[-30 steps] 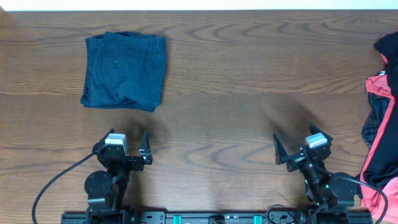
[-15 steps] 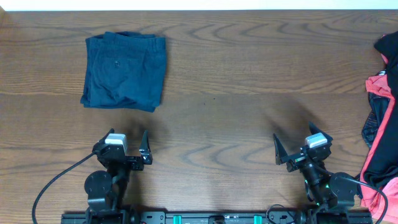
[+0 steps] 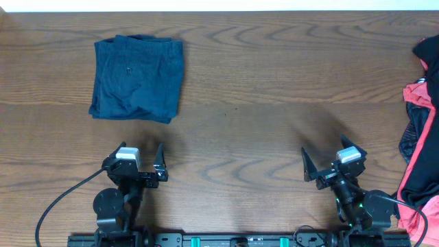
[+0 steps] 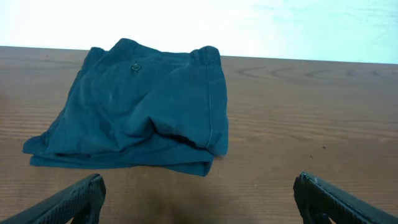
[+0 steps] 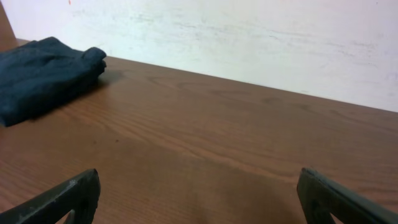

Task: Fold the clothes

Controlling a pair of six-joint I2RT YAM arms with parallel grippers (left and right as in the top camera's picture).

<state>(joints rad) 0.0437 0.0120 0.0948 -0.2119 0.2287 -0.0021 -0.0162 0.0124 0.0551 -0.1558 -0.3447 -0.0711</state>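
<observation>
Folded navy-blue shorts [image 3: 138, 77] lie at the far left of the wooden table; they also show in the left wrist view [image 4: 137, 112] and at the left edge of the right wrist view [image 5: 43, 78]. A heap of black and coral-red clothes [image 3: 420, 130] lies at the table's right edge, partly cut off. My left gripper [image 3: 140, 155] is open and empty near the front edge, well short of the shorts. My right gripper [image 3: 329, 160] is open and empty near the front right, left of the heap. No white logo shows.
The wooden table [image 3: 260, 103] spans the view, with a pale wall behind its far edge [image 5: 249, 37]. Both arm bases sit at the front edge, with a black cable [image 3: 58, 206] looping at the front left.
</observation>
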